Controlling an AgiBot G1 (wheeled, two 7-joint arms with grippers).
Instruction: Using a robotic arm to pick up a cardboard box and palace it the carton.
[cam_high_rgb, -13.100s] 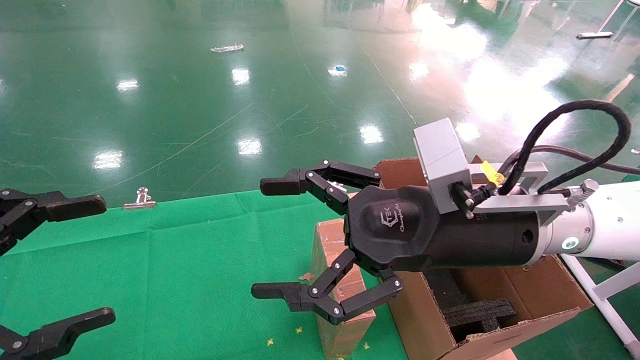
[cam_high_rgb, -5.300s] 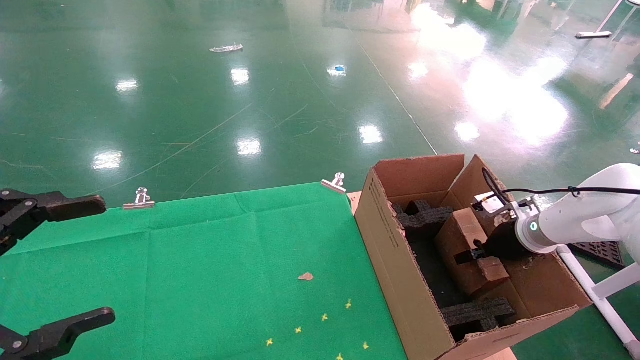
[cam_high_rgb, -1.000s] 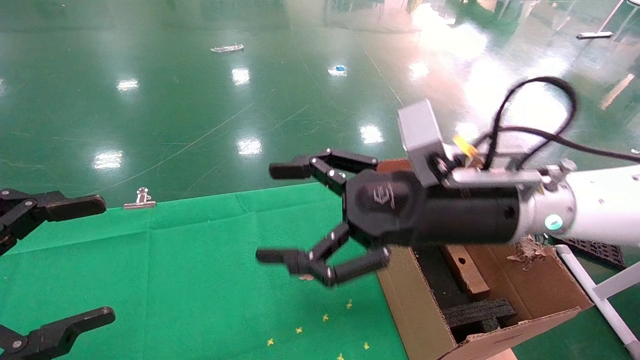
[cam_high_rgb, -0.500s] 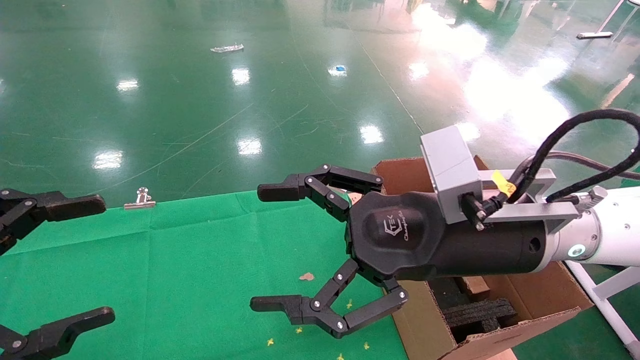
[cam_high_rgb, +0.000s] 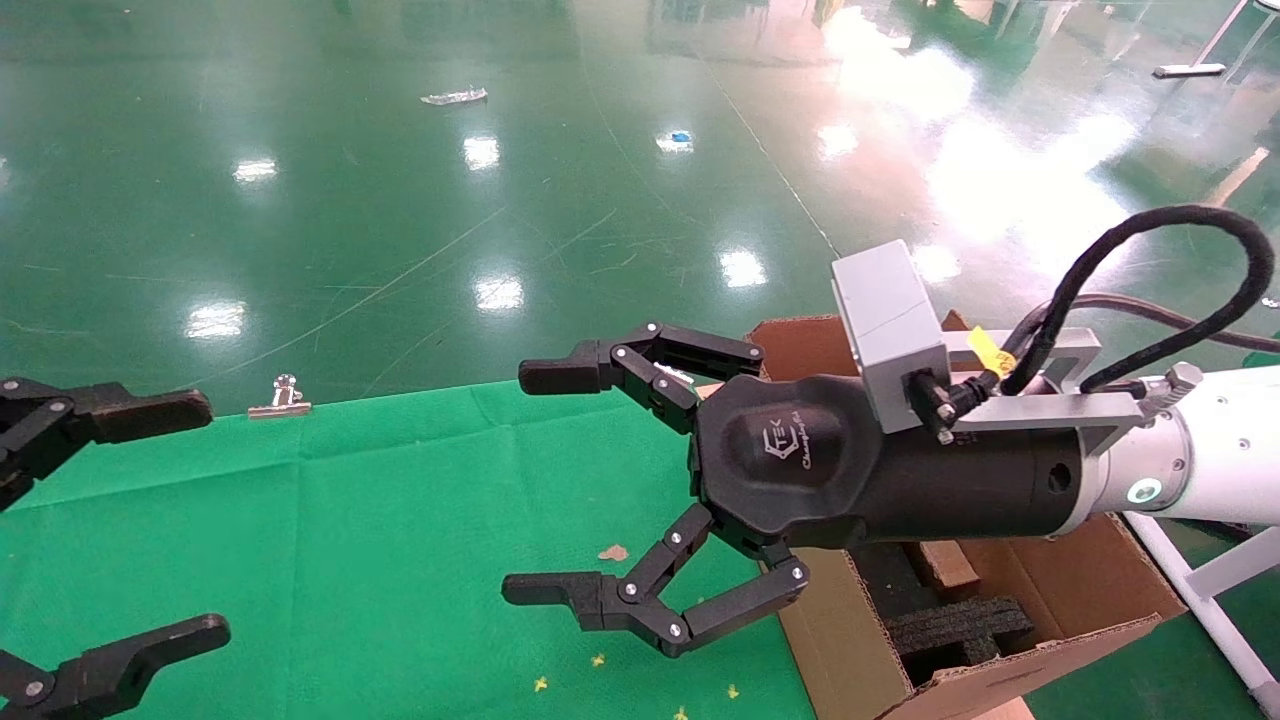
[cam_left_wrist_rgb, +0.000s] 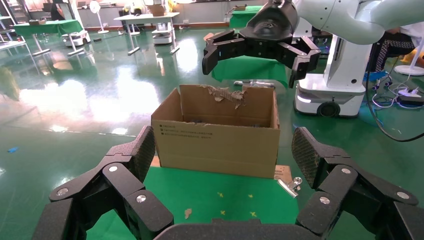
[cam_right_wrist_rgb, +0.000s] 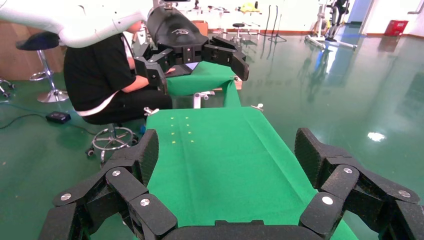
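Observation:
My right gripper on the white robotic arm hangs open and empty above the green table, just left of the carton. The cardboard box lies inside the carton beside black foam, mostly hidden behind the gripper body. The left wrist view shows the carton from its side with the right gripper above it. My left gripper is parked open at the table's left edge. The right wrist view shows only green cloth between its open fingers.
Metal clips pin the cloth at the table's edges. Yellow marks and a cardboard scrap lie on the cloth. A white frame leg stands right of the carton. A seated person is beyond the table's left end.
The box, earlier upright on the table, was carried into the carton and let go. The right gripper has come back out over the table, open, settling slightly in the last second. The left arm stayed still.

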